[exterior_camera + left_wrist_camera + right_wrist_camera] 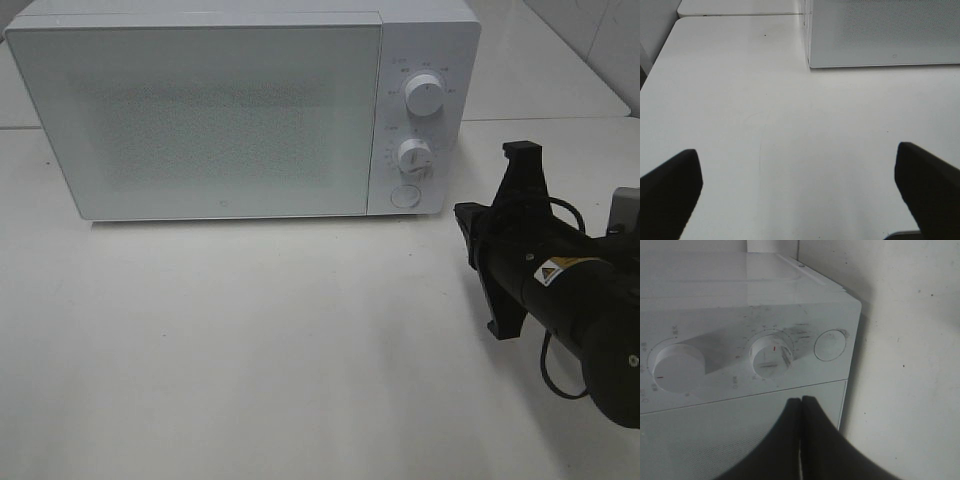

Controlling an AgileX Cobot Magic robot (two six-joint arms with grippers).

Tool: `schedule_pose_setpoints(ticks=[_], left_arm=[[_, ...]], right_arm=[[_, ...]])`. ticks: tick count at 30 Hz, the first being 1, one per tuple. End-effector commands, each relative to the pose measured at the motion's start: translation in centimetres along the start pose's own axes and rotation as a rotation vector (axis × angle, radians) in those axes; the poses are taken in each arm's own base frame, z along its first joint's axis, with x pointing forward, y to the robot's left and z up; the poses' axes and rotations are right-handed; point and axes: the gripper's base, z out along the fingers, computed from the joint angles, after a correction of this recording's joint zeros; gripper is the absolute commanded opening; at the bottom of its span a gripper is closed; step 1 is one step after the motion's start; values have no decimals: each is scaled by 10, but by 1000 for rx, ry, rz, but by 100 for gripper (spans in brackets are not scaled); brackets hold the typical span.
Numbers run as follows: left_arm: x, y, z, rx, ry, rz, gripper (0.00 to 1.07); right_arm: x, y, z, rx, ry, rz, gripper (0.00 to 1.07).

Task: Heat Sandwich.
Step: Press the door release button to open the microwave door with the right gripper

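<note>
The sandwich is out of view in every frame. A white microwave (240, 110) stands at the back of the table with its door closed. My right gripper (801, 400) is shut with nothing between its fingers. Its tips point at the microwave's front, near the door's edge by the control panel. From above, the right gripper (466, 222) hangs just right of the panel. My left gripper (800, 190) is open and holds nothing. It hovers over bare table left of the microwave (885, 30).
The control panel carries an upper knob (425, 97), a lower knob (414, 155) and a round button (405, 196). The white table (250, 350) stretches out in front. A second tabletop (560, 70) joins behind the microwave.
</note>
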Motion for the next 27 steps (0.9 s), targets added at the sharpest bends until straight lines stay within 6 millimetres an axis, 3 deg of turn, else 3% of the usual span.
schedule_pose_setpoints(ticks=[1, 22, 27], left_arm=[[2, -1, -3, 1, -26, -3, 101], [2, -1, -3, 1, -26, -3, 101], [2, -1, -3, 1, -26, -3, 101]], right_arm=[[4, 3, 5, 22, 11, 21, 0], [32, -7, 60, 42, 5, 35, 1], [29, -7, 74, 43, -5, 36, 0]])
